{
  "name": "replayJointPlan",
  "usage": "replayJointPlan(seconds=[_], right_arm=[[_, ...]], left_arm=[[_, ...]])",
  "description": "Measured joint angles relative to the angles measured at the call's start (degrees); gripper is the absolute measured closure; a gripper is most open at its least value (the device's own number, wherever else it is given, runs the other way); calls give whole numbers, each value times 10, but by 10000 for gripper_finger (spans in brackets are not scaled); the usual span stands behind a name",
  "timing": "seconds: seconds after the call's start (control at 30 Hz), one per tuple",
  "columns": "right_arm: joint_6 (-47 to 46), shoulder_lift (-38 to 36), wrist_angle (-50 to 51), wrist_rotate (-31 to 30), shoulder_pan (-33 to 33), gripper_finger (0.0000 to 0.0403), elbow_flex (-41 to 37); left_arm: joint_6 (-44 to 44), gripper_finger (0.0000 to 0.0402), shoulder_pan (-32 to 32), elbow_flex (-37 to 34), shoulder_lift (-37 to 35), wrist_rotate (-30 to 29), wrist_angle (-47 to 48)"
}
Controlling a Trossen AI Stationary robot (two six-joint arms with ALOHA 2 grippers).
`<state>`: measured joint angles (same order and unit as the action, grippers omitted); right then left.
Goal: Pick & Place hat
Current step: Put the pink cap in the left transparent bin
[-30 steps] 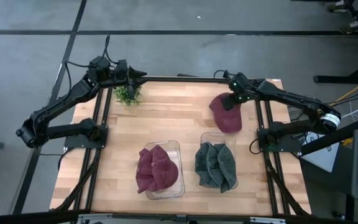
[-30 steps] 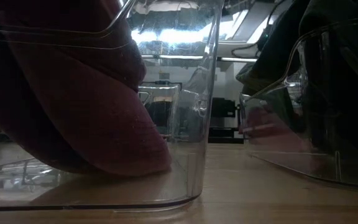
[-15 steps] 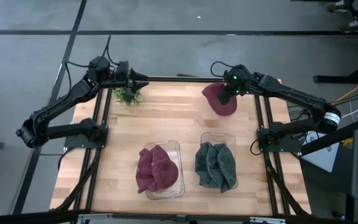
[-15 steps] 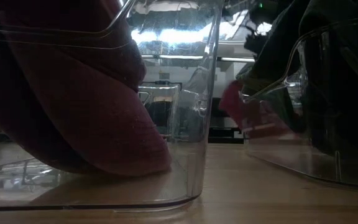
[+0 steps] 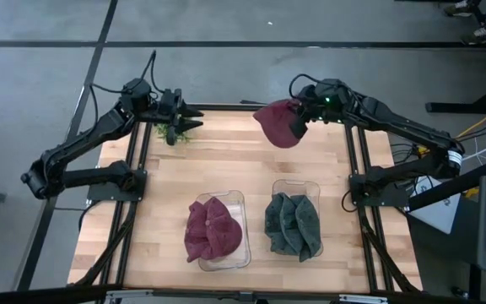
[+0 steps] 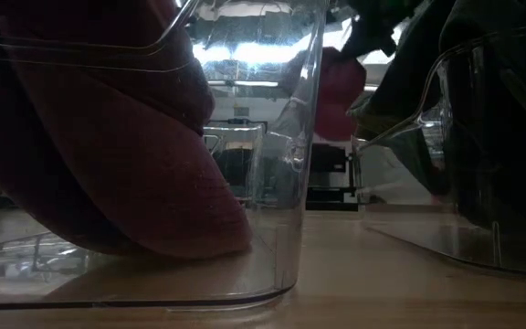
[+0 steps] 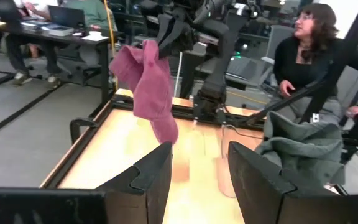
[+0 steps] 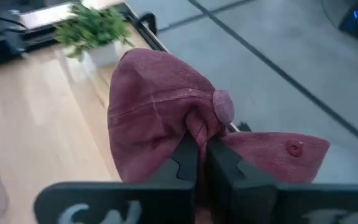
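**Red hat carried aloft over the table's far edge**

The right gripper (image 5: 300, 123) is pinching the red hat (image 5: 277, 125) by its crown, fingers closed on a fold beside the top button, so the cloth is hanging clear of the table (image 5: 226, 165); the left gripper (image 5: 188, 112), fingers parted and holding nothing, is waiting over the small plant (image 5: 172, 131); two clear bins, one (image 5: 236, 253) with red hats, one (image 5: 298, 183) with grey, are sitting nearer the front, probably as colour-matched destinations.

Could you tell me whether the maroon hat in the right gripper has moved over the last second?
Yes. The maroon hat, held by the right gripper, has shifted leftward along the table's far edge, toward the small plant.
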<state>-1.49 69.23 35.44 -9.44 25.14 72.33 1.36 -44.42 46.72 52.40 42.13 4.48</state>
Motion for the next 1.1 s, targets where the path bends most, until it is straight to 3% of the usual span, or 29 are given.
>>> replayJointPlan(seconds=[0.37,0.67,1.1], right_arm=[[18,5,-75,53,-87,392,11],[22,39,-140,150,-159,391,11],[17,98,-227,159,-227,391,11]], left_arm=[[20,249,45,0,0,10,6],[67,249,70,0,0,-5,29],[84,249,98,0,-2,-12,30]])
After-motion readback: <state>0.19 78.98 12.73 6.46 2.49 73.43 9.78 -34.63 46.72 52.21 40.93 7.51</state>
